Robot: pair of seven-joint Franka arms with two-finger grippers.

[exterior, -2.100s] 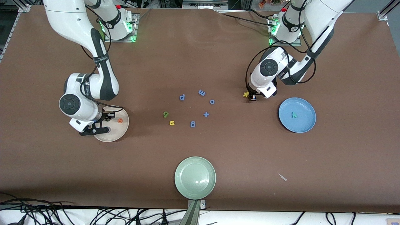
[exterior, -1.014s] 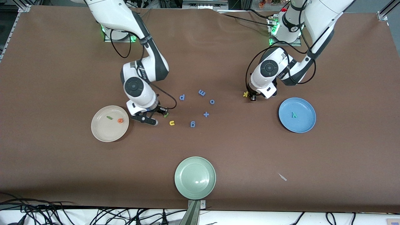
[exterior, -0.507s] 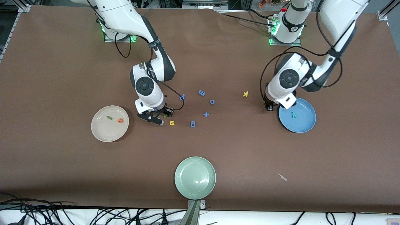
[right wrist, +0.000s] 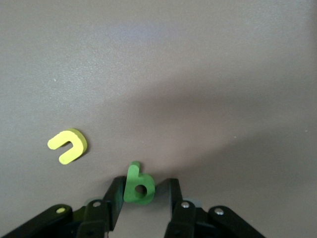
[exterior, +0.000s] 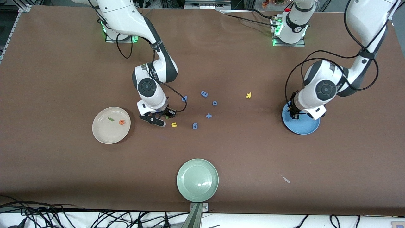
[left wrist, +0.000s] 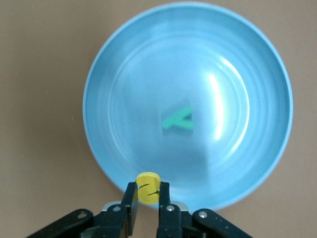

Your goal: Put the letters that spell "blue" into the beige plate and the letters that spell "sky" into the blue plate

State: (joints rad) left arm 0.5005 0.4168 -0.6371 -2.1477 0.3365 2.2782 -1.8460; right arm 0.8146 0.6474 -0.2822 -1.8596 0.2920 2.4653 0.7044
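Bright, even overhead light, mostly sharp frames

Glare is glinting off the blue plate [left wrist: 247, 64] and the pale green plate [exterior: 197, 180]; the arms are casting soft shadows on the worktop [exterior: 63, 177].

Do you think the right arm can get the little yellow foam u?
Probably yes. The yellow foam u lies bare on the brown table right beside the right gripper, nothing covering it. But the green foam b sits between the fingers, so that goes first.

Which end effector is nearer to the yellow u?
Right. The right end effector is around the green b, beside the yellow u; the left end effector is over the blue plate.
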